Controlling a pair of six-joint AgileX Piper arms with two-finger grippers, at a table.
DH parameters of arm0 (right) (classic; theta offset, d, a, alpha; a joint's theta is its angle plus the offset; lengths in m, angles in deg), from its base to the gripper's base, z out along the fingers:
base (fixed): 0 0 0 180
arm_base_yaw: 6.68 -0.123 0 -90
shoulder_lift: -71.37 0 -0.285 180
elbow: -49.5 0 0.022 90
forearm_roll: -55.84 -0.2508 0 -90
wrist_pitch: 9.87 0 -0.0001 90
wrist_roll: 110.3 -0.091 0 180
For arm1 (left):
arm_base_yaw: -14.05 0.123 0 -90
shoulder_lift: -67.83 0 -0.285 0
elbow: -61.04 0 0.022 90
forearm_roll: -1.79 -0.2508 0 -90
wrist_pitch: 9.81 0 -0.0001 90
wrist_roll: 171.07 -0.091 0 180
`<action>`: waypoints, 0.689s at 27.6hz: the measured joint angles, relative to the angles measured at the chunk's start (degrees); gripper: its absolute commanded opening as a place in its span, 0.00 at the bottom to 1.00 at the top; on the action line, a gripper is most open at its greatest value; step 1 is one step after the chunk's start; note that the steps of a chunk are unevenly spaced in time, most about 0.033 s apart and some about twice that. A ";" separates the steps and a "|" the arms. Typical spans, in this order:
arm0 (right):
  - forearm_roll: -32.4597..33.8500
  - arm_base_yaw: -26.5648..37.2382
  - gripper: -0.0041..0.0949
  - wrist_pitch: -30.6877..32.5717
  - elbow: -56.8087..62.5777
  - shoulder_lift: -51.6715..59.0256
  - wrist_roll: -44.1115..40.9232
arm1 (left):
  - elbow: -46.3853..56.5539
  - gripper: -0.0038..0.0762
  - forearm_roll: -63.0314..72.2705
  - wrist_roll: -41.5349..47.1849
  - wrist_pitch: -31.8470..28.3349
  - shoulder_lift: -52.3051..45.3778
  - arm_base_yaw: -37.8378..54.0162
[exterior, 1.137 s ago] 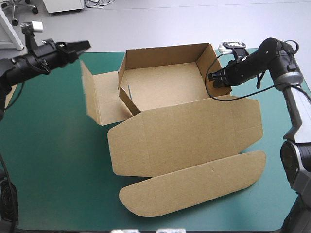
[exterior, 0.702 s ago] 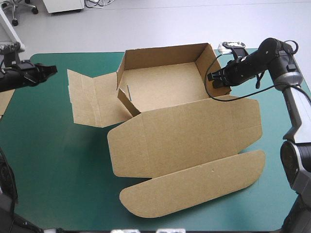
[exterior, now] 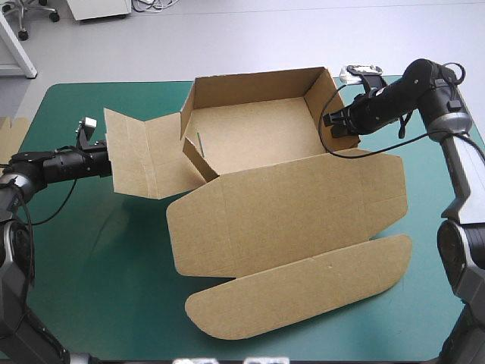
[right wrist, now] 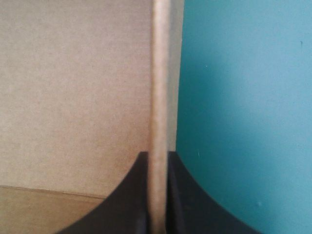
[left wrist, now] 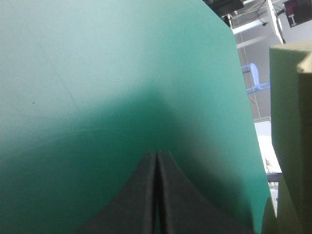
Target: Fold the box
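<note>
**Brown cardboard box (exterior: pixel 258 144) with its walls partly raised**

It sits toward the far edge of the teal-green table (exterior: pixel 91 288), matte back and right walls upright and the rounded lid flat. The right hand (exterior: pixel 332 127) is clamped on the right wall. The left hand (exterior: pixel 107 161), black fingers pressed together, lies beside the left flap.

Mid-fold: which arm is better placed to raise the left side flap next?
Left. The left end effector, shut and empty, sits low at the outer edge of the left side flap. The right end effector is shut on the right wall of the box, probably steadying it.
</note>
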 measured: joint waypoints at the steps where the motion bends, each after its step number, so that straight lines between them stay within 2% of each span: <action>1: -0.19 0.00 0.04 0.00 0.00 0.00 0.00 | 0.19 0.04 0.51 -0.53 0.37 0.21 -0.14; 13: -0.07 0.00 0.04 0.01 0.00 0.00 0.00 | 0.31 0.04 6.72 -1.91 0.87 -0.11 -9.07; 19: -0.37 0.00 0.04 -0.13 0.00 0.00 0.00 | 0.35 0.04 10.71 -1.64 1.13 -4.96 -9.61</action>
